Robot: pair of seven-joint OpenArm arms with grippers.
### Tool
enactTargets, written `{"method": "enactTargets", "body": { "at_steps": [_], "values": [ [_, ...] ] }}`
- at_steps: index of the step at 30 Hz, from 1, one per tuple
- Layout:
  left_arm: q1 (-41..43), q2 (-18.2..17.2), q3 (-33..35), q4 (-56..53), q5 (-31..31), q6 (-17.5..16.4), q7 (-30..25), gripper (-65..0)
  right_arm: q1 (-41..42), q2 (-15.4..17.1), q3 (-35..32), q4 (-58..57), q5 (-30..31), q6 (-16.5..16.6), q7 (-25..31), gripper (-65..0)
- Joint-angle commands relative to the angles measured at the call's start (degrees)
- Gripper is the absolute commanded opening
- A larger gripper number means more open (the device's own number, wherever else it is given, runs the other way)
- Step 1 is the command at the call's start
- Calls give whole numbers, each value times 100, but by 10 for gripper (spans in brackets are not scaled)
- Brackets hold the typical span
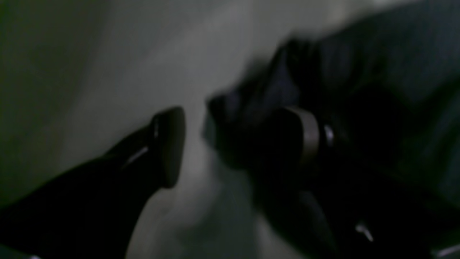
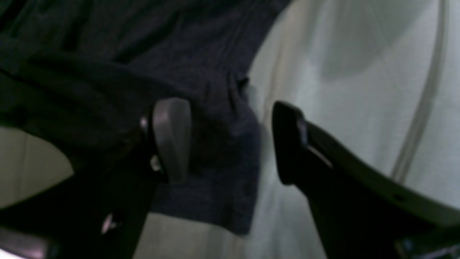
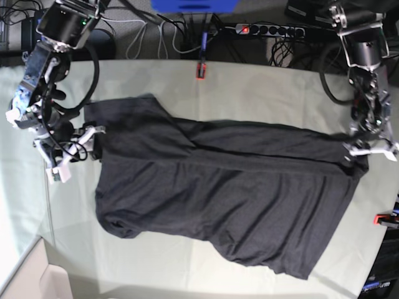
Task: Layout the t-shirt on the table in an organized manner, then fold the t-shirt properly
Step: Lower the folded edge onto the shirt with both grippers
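Observation:
The dark t-shirt lies spread across the pale grey-green table, plain side up and wrinkled. My right gripper stands at the shirt's left edge. In the right wrist view its jaws are open, with a flap of the shirt lying between them and a strip of table showing before the far finger. My left gripper is at the shirt's right edge. In the blurred left wrist view it is open, with bunched dark cloth beside one finger and bare table beside the other.
Red clamps sit at the table's far edge and right edge. Behind the table are a power strip, cables and a blue object. A pale box stands off the front left corner.

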Motion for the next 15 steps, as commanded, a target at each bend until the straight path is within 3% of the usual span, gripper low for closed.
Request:
{"method": "enactTargets", "body": {
  "at_steps": [1, 4, 8, 11, 15],
  "values": [
    [-95, -185, 94, 16, -16, -15, -81, -271, 21, 43, 6, 194, 86, -21, 128, -284],
    [-95, -202, 288, -115, -16, -15, -353, -393, -146, 43, 6, 291, 78, -21, 128, -284],
    [-60, -202, 305, -124, -16, -15, -617, -650, -427, 61, 6, 211, 69, -21, 199, -284],
    [-51, -202, 296, -45, -16, -15, -600, -629, -498, 123, 6, 9, 69, -21, 207, -284],
    [-51, -272, 270, -10, -25, -15, -600, -650, -603, 184, 6, -290, 69, -21, 216, -284]
  ]
}}
